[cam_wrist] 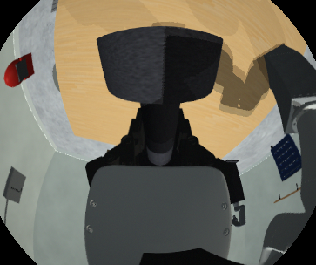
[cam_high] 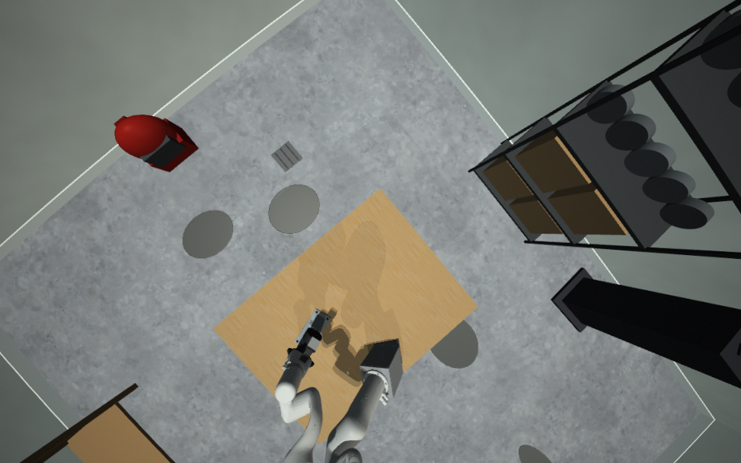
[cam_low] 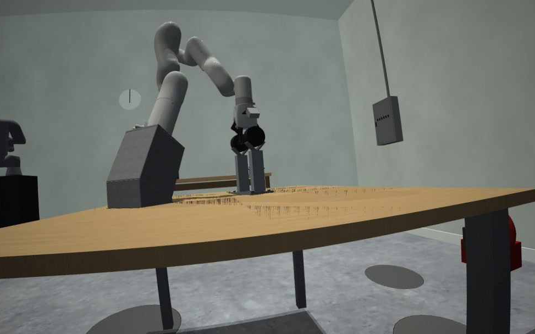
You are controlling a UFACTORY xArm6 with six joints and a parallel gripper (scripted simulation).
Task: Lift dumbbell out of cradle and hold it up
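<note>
Landmark for all positions: the cradle (cam_low: 249,170), two grey uprights with V-notched tops standing on the wooden table (cam_low: 344,215).

Dumbbell (cam_low: 247,138): black, lying level in the notches at the top of the cradle, one round head to each outer side of the uprights. It sits in the cradle, not raised out of it as far as the exterior view shows.

Gripper (cam_low: 246,133): directly above the cradle, pointing straight down, body just over the dumbbell. Fingers reach down over the handle between the two heads. Jaws are clenched on the handle, one on each side of it, stopped by the handle's thickness rather than fully closed.

Wrist view: the dumbbell's far head (cam_wrist: 160,66) fills the upper centre as a broad dark block; the handle runs from it toward the camera and disappears between the dark finger links at the front of the gripper body. The handle is centred between the jaws, not offset to either side. The fingertips themselves are too dark against the handle to separate.

Top view: parts of the cradle and a head of the dumbbell show beyond the gripper; the arm's grey base block (cam_high: 383,357) stands on the table, off to one side of the cradle, well apart from it
</note>
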